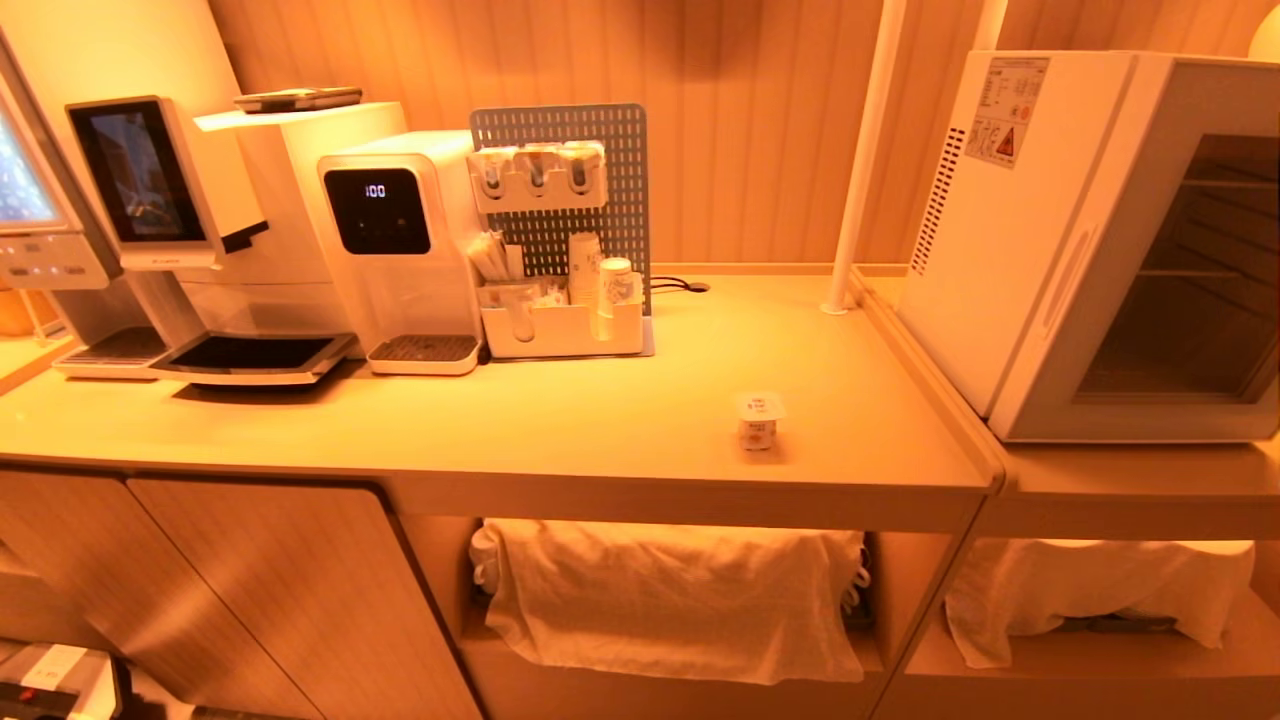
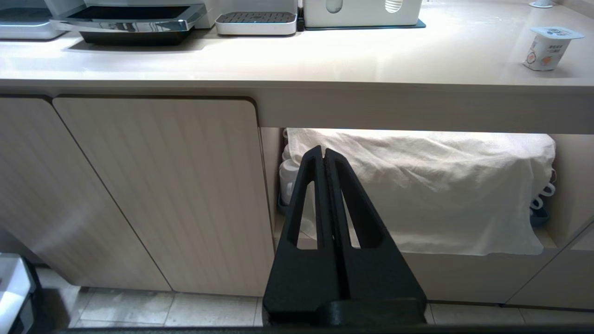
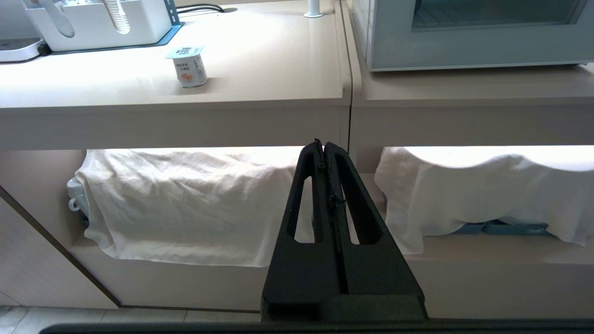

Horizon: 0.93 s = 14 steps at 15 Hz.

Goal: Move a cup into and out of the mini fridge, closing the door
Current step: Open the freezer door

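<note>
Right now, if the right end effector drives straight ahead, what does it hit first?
Likely the counter's front edge or the white cloth draped over the shelf below; depth is unclear. The right end effector sits shut, below the cup.

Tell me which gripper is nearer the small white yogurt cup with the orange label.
Right, by a modest margin. The right gripper is low in front of the shelf, the yogurt cup up on the beige counter. The left gripper sits lower and farther sideways.

Matt wood-look counter (image 1: pixel 560 420), crumpled white cloth (image 1: pixel 670 600), glossy glass door (image 1: pixel 1180 280)
</note>
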{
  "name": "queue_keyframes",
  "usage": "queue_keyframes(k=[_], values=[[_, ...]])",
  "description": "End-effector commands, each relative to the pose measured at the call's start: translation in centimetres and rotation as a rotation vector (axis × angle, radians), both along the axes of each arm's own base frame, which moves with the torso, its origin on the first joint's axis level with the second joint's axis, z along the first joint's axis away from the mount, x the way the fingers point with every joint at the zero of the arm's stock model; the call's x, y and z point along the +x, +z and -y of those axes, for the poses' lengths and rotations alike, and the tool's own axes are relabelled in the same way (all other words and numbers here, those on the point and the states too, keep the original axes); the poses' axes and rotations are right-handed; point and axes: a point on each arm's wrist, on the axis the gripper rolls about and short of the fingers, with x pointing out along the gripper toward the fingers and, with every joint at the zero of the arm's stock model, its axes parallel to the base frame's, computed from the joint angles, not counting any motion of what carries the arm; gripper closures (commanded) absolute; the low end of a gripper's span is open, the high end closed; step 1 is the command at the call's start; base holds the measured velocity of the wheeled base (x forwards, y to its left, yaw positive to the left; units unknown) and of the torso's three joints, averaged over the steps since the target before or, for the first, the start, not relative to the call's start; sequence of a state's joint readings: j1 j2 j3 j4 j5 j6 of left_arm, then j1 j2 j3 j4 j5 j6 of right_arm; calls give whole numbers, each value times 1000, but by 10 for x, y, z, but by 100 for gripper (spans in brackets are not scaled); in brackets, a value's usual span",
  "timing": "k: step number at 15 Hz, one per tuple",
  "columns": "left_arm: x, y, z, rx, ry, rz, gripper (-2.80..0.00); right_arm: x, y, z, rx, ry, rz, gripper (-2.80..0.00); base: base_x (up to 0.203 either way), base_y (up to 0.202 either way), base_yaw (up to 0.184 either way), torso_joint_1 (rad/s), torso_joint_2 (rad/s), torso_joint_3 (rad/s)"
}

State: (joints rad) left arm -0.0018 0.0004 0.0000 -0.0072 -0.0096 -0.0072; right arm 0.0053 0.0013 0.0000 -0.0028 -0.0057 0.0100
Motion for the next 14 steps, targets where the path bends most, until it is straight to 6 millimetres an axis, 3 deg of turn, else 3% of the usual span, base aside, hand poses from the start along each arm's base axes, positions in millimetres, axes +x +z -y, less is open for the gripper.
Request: queue_keyframes(k=[1, 7, 14], values=[[0, 0, 0, 0, 1, 1, 0, 0, 0, 0, 1, 0, -1, 0, 0, 0, 0, 0, 0, 0], [0, 0, 0, 12, 1, 3, 0, 0, 0, 0, 1, 0, -1, 0, 1, -12, 2, 1, 0, 0], [0, 0, 0, 13, 2, -1, 0, 0, 0, 0, 1, 0, -1, 0, 1, -182, 1, 1, 2, 5]])
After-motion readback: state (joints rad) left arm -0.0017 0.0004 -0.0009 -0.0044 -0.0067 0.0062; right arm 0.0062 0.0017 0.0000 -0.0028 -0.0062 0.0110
